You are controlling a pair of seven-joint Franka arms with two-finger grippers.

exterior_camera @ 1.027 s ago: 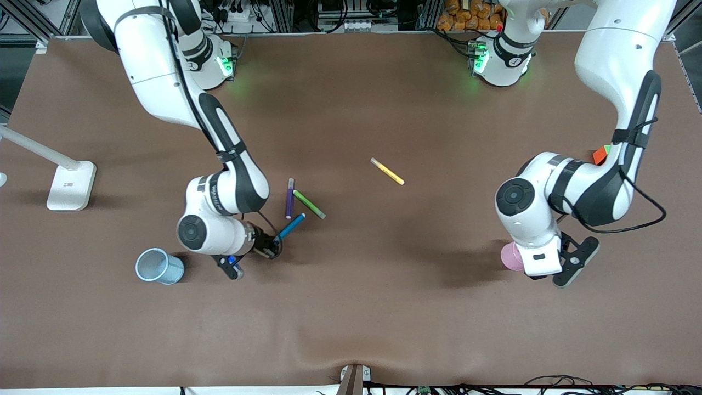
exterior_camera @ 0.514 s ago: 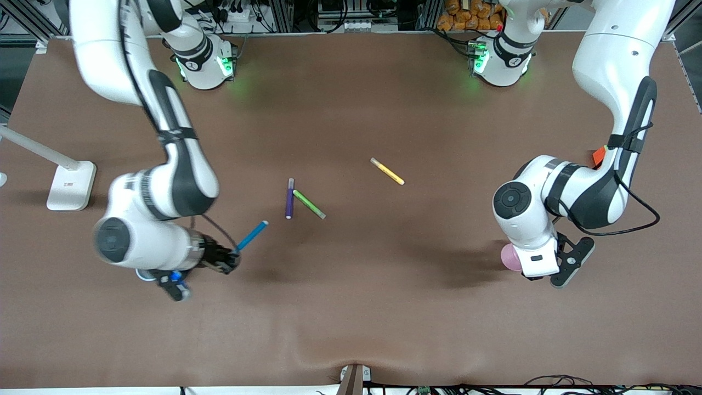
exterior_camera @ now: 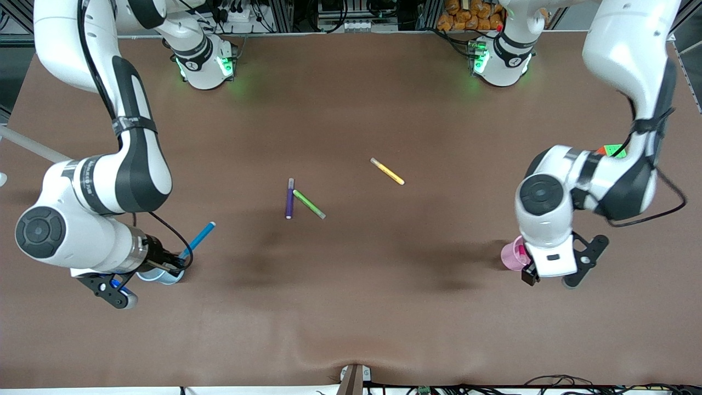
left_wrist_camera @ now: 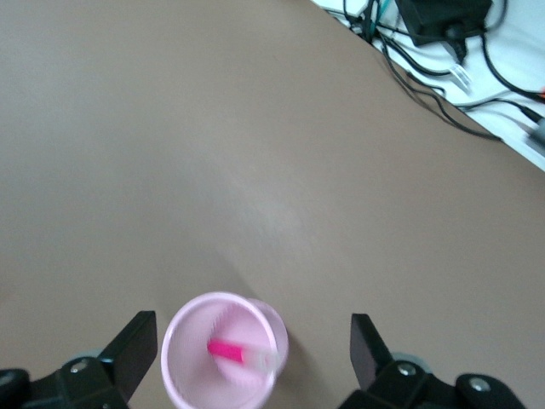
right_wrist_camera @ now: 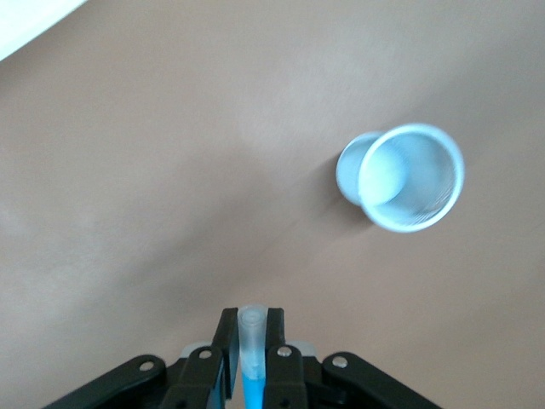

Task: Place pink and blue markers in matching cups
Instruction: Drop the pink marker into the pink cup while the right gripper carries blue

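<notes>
— Since a second ago the right gripper (exterior_camera: 174,264) is carrying the blue marker (exterior_camera: 197,238) away from the purple marker (exterior_camera: 289,198) and green marker (exterior_camera: 309,204), over toward the blue cup (right_wrist_camera: 402,176). See it?

— Yes. Its jaws are clamping tight on the marker's pale cap end, the blue barrel sticking out slantwise from between them, and the cup is standing upright just ahead of the jaw tips.

— And the left gripper (left_wrist_camera: 255,358)?

— Its jaws are standing wide apart now, one on each side of the pink cup (left_wrist_camera: 224,349), touching nothing. The pink marker (left_wrist_camera: 241,352) is lying inside that cup, directly between the spread jaws.

— The yellow marker (exterior_camera: 387,171) is lying alone mid-table, well away from both sets of jaws.
</notes>
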